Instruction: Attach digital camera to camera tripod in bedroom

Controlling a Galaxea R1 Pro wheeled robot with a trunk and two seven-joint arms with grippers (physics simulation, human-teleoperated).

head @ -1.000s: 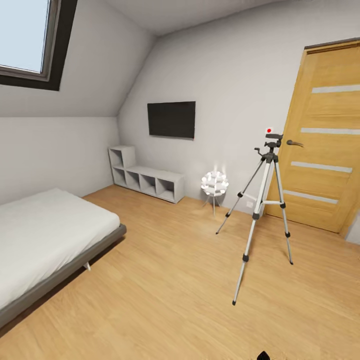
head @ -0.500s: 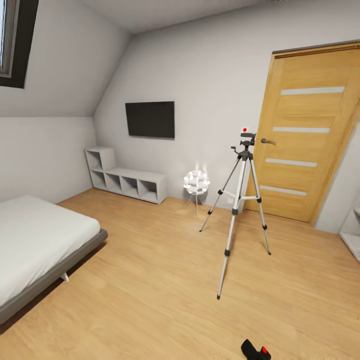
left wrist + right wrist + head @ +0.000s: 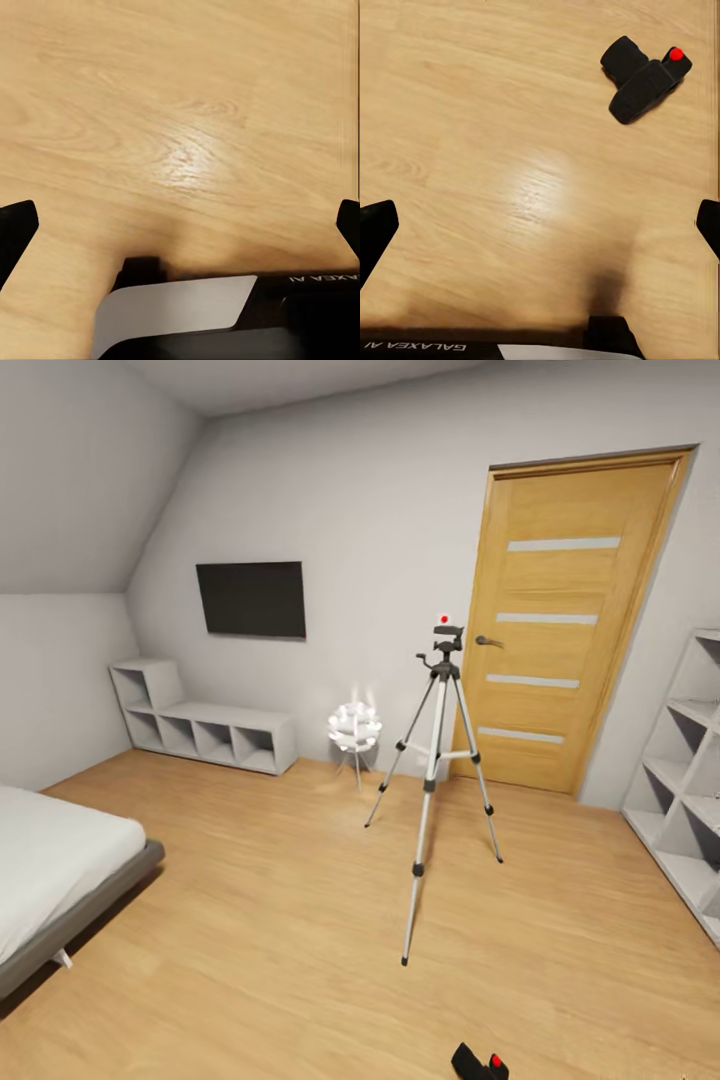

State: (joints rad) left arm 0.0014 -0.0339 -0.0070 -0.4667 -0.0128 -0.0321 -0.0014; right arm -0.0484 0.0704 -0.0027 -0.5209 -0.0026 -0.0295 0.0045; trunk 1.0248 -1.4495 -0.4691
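The camera tripod (image 3: pixel 434 780) stands on the wood floor in front of the door, silver legs spread, black head (image 3: pixel 447 640) on top with a small red dot above it. The digital camera (image 3: pixel 478 1063) lies on the floor at the head view's bottom edge, black with a red button. In the right wrist view the digital camera (image 3: pixel 645 79) rests on the floor, apart from my right gripper (image 3: pixel 540 232), which is open with nothing between its fingertips (image 3: pixel 375 232). My left gripper (image 3: pixel 180 225) is open too, over bare floor.
A wooden door (image 3: pixel 560 630) is behind the tripod. A white bulbous floor lamp (image 3: pixel 354 727) stands to its left, near a low white shelf (image 3: pixel 205 732) under the wall TV (image 3: pixel 251 599). The grey bed (image 3: pixel 50 880) is at left, and a tall white shelf (image 3: pixel 690 780) at right.
The head view has swung to the right, so the whole room has shifted left in the picture. The skylight has left the view, and the right shelf and the camera on the floor have come in.
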